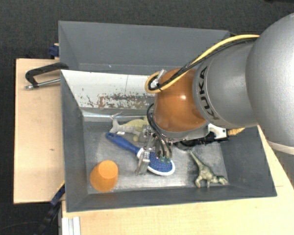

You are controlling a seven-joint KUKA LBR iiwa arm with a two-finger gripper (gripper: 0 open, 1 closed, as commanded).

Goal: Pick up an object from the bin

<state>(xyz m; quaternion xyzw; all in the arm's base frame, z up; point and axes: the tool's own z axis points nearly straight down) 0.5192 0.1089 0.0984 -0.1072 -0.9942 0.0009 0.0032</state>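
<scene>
Dark, speckled carpet floor (137, 4) beyond, under even light.

A cup (104, 175) lay front left in the bin (71, 131), a toy dinosaur (206, 173) front right. Between them (slightly behind) lay a brush (162, 168).

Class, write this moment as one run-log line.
hand: low in bin, beside blue-and-white oval thing | near: blue-handled tool, pale toy | apart: orange cup left, green dinosaur right

Grey arm (264, 72), orange cover (179, 104), yellow cable (220, 45)
</scene>
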